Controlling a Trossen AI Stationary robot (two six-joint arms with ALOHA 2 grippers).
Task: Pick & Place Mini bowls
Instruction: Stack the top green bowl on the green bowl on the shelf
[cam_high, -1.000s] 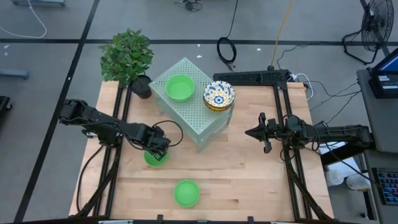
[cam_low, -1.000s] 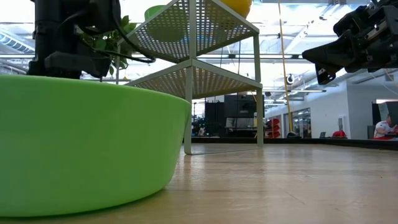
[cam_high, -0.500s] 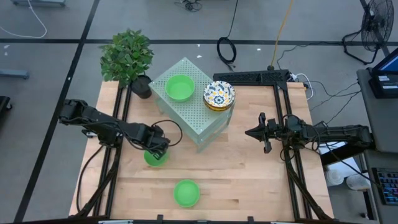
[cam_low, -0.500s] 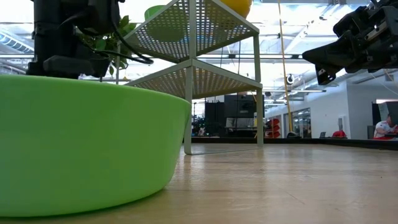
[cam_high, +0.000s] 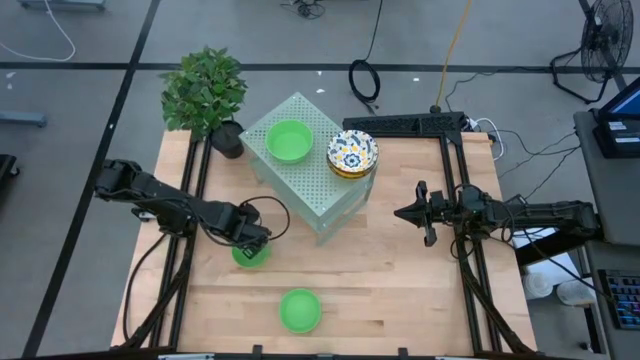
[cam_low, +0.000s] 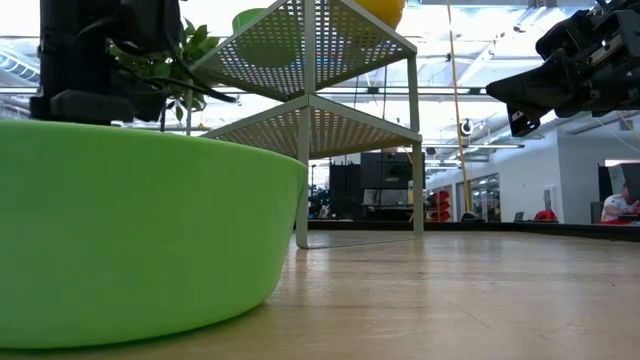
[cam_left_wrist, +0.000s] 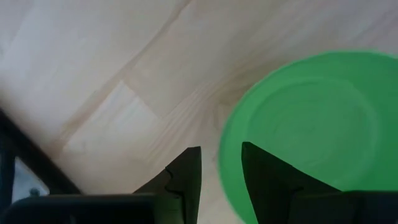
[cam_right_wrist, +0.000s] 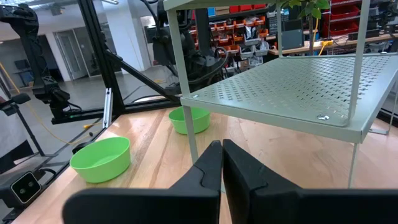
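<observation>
A plain green mini bowl (cam_high: 299, 310) sits nearest the front edge of the wooden worktop (cam_high: 400, 290), alone and well apart from both arms. Farther in on the left side, the left claw (cam_high: 252, 243) is down over a second green bowl (cam_high: 249, 255); in its wrist view the two fingers (cam_left_wrist: 186, 177) stand partly apart, straddling the bowl's rim, one outside and one over the inside, and whether they press the rim I cannot tell. On the right side, the right claw (cam_high: 426, 214) hangs above bare wood with its fingers together, holding nothing. Behind them stands the pale green perforated shelf rack (cam_high: 325, 185); on its top rest a third green bowl (cam_high: 289, 140) and, beside it, a stack of floral-patterned bowls (cam_high: 352, 153). A potted plant (cam_high: 205, 92) stands at the far left corner.
</observation>
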